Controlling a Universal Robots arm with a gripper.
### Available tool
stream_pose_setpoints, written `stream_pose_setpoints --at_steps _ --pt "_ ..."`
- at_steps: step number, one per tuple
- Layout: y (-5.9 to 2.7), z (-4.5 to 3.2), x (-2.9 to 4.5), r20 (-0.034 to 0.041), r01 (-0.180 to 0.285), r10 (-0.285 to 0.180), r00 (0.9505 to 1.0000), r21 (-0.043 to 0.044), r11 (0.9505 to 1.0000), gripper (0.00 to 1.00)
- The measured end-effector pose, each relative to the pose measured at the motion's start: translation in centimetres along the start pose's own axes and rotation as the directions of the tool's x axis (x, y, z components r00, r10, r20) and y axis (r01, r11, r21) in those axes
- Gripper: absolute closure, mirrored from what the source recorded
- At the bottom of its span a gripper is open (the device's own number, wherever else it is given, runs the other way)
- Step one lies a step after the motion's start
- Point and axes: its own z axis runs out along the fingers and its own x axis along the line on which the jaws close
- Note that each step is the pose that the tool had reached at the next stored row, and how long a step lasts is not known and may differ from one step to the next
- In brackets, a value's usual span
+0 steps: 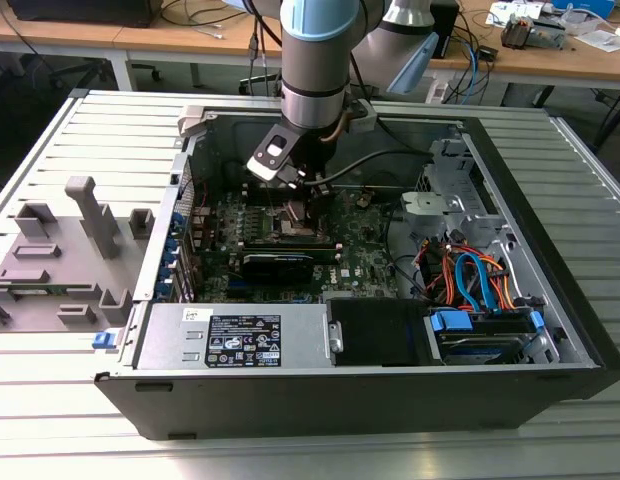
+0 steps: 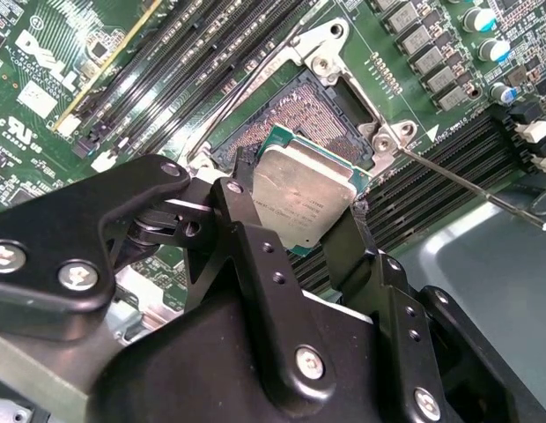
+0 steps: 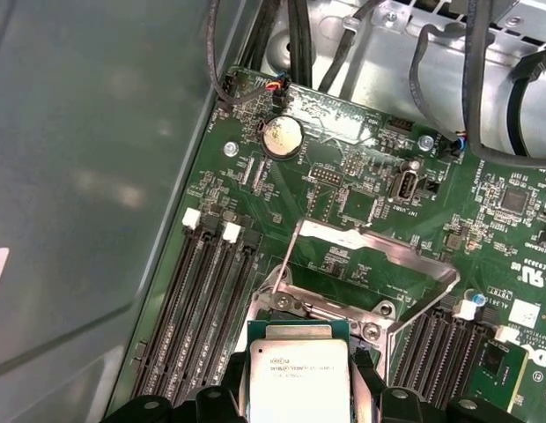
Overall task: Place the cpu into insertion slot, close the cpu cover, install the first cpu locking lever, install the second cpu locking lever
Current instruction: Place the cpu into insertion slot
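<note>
I've got the gripper (image 2: 298,211) clenched on the cpu (image 2: 308,189) by its edges, chip tilted right over the insertion slot (image 2: 321,110), not seated. The cpu cover (image 3: 343,236) stands hinged up. The green mobo (image 3: 229,189) lies flat in the open PC case (image 1: 290,400) on a ribbed grey table (image 1: 70,420). Grey fixture blocks (image 1: 60,250) sit at the exterior view's left, w/ wooden benches (image 1: 550,62) beyond.
</note>
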Motion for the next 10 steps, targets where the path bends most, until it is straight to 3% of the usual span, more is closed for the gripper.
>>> stream_pose_setpoints --at_steps 10 --pt "0.00 0.00 0.00 0.0002 -0.019 0.019 0.9998 -0.0003 0.9998 0.45"
